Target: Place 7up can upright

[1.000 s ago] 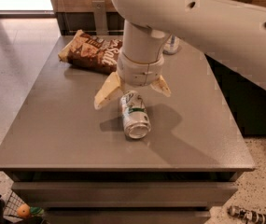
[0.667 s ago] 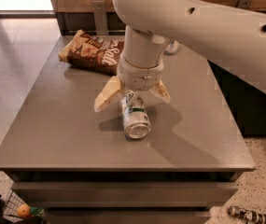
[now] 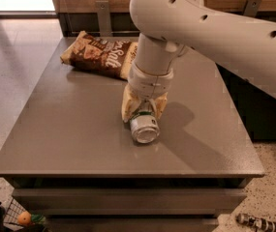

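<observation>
The 7up can (image 3: 144, 127) lies on its side near the middle of the grey table (image 3: 65, 129), with a shiny metal end facing the camera. My gripper (image 3: 143, 115) comes straight down over the can's far part. Its two cream fingers (image 3: 127, 108) stand on either side of the can and are closing towards it. The can still rests on the tabletop. The white arm reaches in from the upper right and hides the can's rear end.
A brown chip bag (image 3: 101, 53) lies at the table's back left, just behind the gripper. A dark can (image 3: 261, 222) lies on the floor at lower right. A basket with an orange item (image 3: 23, 218) sits at lower left. A wooden wall runs behind the table.
The fingers were spread wide over the can and are now closing in towards its sides. The gripper has come lower onto the can. The can has not moved.
</observation>
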